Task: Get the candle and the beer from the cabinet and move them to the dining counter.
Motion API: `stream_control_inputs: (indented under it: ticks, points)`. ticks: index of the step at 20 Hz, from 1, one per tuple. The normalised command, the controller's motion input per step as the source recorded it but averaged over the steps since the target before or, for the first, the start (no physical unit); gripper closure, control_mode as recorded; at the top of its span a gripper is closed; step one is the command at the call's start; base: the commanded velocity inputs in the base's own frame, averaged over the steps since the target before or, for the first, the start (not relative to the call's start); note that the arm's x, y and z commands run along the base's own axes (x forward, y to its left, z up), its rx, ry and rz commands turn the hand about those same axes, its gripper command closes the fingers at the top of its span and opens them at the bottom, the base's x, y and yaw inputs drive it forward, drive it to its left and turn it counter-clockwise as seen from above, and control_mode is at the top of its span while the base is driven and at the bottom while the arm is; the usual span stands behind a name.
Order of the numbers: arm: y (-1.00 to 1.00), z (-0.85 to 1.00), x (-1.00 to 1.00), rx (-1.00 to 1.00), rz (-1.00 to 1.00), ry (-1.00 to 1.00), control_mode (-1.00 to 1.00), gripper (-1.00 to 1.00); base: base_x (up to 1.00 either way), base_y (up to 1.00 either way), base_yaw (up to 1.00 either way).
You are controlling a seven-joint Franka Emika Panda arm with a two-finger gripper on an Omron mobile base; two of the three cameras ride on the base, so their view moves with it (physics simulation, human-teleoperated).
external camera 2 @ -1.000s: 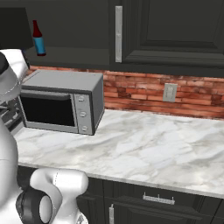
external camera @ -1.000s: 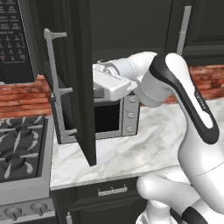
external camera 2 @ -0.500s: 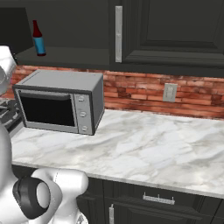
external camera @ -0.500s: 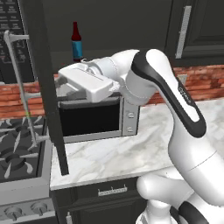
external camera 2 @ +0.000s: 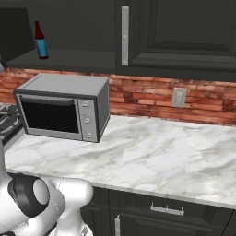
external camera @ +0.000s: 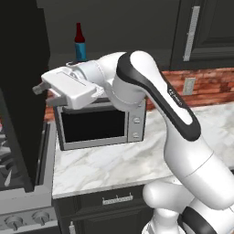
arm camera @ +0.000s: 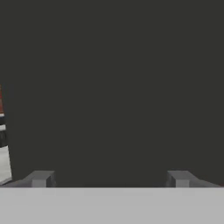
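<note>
The beer (external camera: 80, 43), a dark red bottle with a blue label, stands upright on the open cabinet's shelf (external camera: 114, 27) above the microwave; it also shows in the right base view (external camera 2: 40, 40). The cabinet's door (external camera: 23, 91) is swung wide to the left. My gripper (external camera: 40, 90) is below and left of the beer, pointing at the door's inner face, open and holding nothing. In the hand view the fingertips (arm camera: 41, 178) stand wide apart before the dark door face (arm camera: 113, 87). The candle and the dining counter are out of view.
A silver microwave (external camera: 98, 128) sits on the marble counter (external camera 2: 156, 156) directly under the open shelf. A stove (external camera: 18, 201) lies at lower left. A closed cabinet door with a silver handle (external camera 2: 125, 34) and a wall outlet (external camera 2: 179, 97) are to the right.
The cabinet door has swung further open to the left, uncovering the beer on the shelf. My hand has swept left with the door, its jaws staying open.
</note>
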Motion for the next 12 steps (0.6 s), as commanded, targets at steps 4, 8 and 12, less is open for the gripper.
stream_control_inputs:
  ticks: [4,8,12]
  points:
    - [0.14,0.00,0.00,-0.04,0.00,-0.04,-1.00,-1.00,0.00,0.00,0.00]
    - [0.51,-0.01,0.00,-0.12,0.00,-0.04,-1.00,-1.00,0.00,0.00,0.00]
    - [0.54,-0.04,0.00,-0.12,0.00,-0.01,-1.00,-1.00,0.00,0.00,0.00]
